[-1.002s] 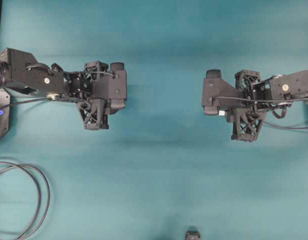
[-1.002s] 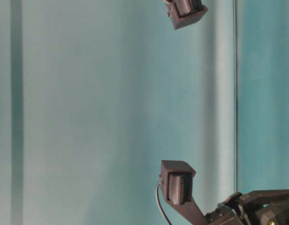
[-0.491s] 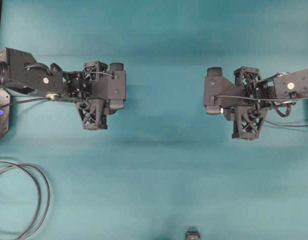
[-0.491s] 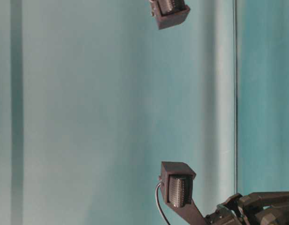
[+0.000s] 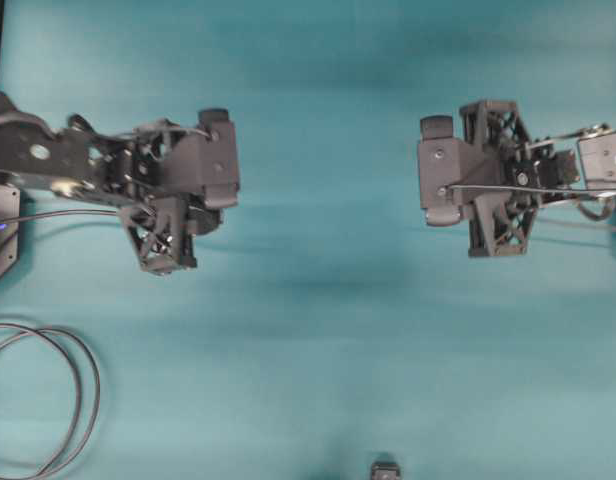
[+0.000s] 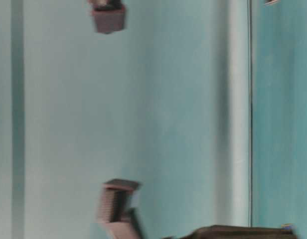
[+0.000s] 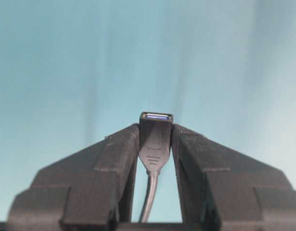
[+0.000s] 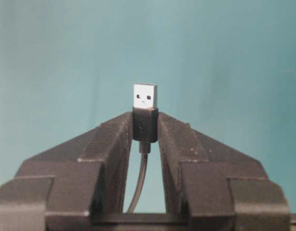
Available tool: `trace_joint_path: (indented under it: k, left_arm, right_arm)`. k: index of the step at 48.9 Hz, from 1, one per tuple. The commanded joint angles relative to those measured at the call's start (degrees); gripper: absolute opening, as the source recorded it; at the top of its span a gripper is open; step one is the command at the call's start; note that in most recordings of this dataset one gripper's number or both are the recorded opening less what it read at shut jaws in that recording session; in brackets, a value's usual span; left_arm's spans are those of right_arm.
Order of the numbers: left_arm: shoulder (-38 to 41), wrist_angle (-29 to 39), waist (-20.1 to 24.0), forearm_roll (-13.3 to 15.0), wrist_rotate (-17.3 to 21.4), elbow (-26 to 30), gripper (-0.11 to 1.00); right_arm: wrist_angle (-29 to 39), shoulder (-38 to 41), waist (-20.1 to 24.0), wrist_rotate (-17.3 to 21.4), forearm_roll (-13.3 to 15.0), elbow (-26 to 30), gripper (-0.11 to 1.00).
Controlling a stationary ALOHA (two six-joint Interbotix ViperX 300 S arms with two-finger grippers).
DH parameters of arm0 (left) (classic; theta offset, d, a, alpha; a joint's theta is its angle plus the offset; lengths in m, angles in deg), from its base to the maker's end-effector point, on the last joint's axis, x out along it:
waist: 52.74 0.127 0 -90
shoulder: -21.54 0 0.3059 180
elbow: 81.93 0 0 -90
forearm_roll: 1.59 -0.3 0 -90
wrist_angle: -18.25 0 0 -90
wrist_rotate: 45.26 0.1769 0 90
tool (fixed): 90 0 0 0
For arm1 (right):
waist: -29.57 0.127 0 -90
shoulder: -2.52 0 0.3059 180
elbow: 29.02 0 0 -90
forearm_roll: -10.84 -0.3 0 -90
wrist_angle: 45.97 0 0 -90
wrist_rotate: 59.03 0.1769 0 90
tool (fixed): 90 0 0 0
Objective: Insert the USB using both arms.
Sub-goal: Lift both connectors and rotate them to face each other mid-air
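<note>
The USB, a silver plug with a black collar on a thin dark cable, stands upright between my right gripper's fingers, which are shut on the collar. My left gripper is shut on a rounded black socket whose open end, metal-rimmed and blue inside, shows to the camera. In the overhead view the left gripper and the right gripper face each other across a wide gap over the teal table. The plug and the socket are too small to make out there.
A looped dark cable coil lies at the lower left. A small black object sits at the bottom edge. A black base with a blue light is at the left edge.
Both grippers have moved toward the top of the overhead view and a little further apart. The left one has tilted. Both holds are unchanged.
</note>
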State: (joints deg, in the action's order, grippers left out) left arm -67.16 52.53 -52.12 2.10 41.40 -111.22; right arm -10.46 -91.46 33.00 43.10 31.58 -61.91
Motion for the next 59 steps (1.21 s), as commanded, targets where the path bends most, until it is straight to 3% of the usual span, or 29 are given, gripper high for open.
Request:
trace_joint_path:
  k: [1,10,17,35,39,42,48,59]
  left_arm:
    - [-4.6,1.2,1.5,2.5,-0.9,2.7,0.24]
    - [-9.8,1.4,5.9,11.8,2.1,2.7,0.24]
    - [-10.5,6.0,7.7,21.4,9.1,3.2,0.25]
    - [-6.7,19.1,20.8,60.2,37.4,0.4,0.24]
    - [-3.9,23.6,23.4,68.5,43.8,-1.1,0.25]
    - [-1.3,27.2,24.5,72.9,47.2,-1.5,0.24]
    - [4.4,32.7,25.7,77.8,52.0,-0.4,0.24]
    - [13.5,38.1,26.6,78.6,55.0,7.0,0.24]
  right_arm:
    - [3.1,-1.9,0.9,0.2,4.9,2.5,0.21]
    - [5.7,-2.7,2.7,0.4,12.3,3.1,0.21]
    - [8.0,-2.8,4.0,2.8,18.8,3.1,0.21]
    - [20.6,-3.0,13.5,18.1,48.6,2.1,0.21]
    - [25.3,-3.1,15.7,21.4,53.7,1.3,0.21]
    - [28.2,-3.1,17.4,24.0,57.0,0.5,0.21]
    - [30.1,-2.9,19.9,25.0,61.0,-0.8,0.21]
    - [30.8,-0.8,20.6,23.2,61.7,-1.8,0.21]
